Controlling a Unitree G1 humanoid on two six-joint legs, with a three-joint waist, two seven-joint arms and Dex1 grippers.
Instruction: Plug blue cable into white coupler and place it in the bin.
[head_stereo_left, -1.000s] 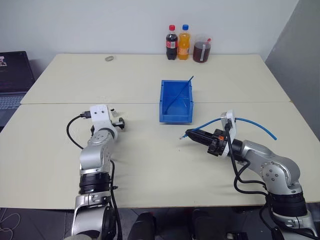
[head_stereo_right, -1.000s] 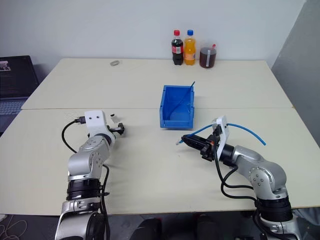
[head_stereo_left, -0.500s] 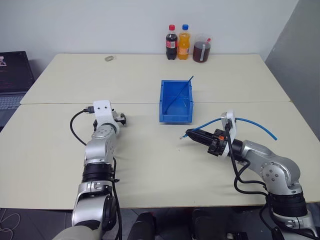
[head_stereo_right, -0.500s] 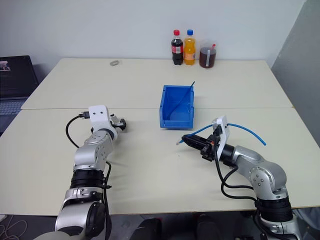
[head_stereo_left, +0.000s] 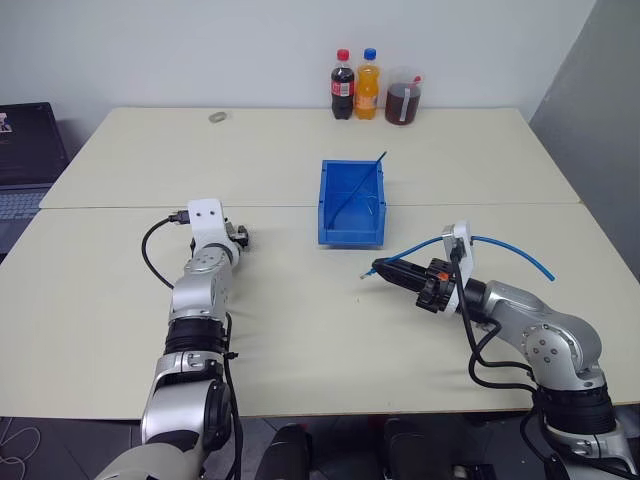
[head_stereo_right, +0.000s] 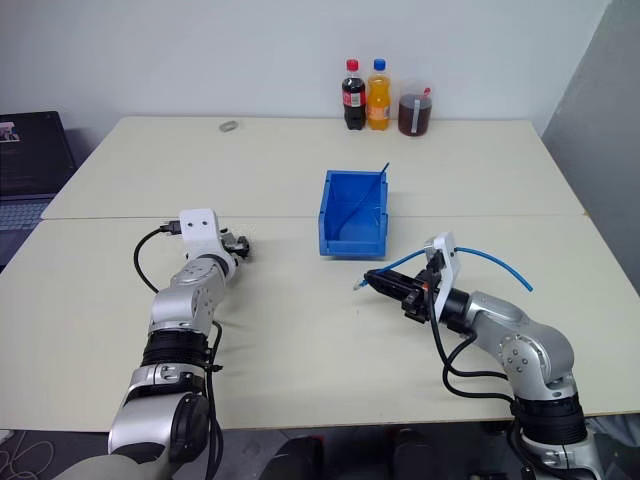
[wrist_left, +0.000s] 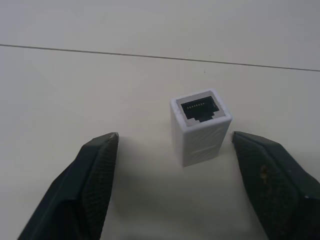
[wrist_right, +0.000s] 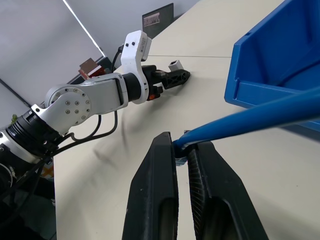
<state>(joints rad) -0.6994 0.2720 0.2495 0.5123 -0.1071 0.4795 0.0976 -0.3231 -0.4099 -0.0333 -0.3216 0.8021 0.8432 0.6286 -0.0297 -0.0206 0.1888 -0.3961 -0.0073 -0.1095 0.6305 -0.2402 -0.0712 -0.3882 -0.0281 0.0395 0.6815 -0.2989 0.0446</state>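
— So, what are your pincers doing?

— My right pincer (wrist_right: 182, 150) is nearest me, low over the table (head_stereo_left: 300, 330), and it is clamped tight on the blue cable (head_stereo_left: 500, 243) just behind its plug. The cord runs back from my fingers, arches over my wrist and ends in the air off to my right.

— And the left one?

— My left pincer (wrist_left: 172, 145) is spread apart, one finger (wrist_left: 95, 165) on each side of the white coupler (wrist_left: 200, 125). That little block stands on the table with its dark socket facing up toward my wrist camera. I see a gap between it and each finger, so I am gripping nothing there.

— Where is the bin?

— Farther out, near the middle of the table, between my two arms. The bin (head_stereo_left: 352, 204) has a thin dark strand (head_stereo_left: 362, 183) leaning from its floor over the far right corner.

— Anything beyond it?

— At the far edge stand two bottles (head_stereo_left: 356, 85) and a jug (head_stereo_left: 404, 97) of dark liquid. A small grey object (head_stereo_left: 217, 117) lies off to the left of them, and a laptop (head_stereo_left: 25, 160) sits beyond the table's left side.
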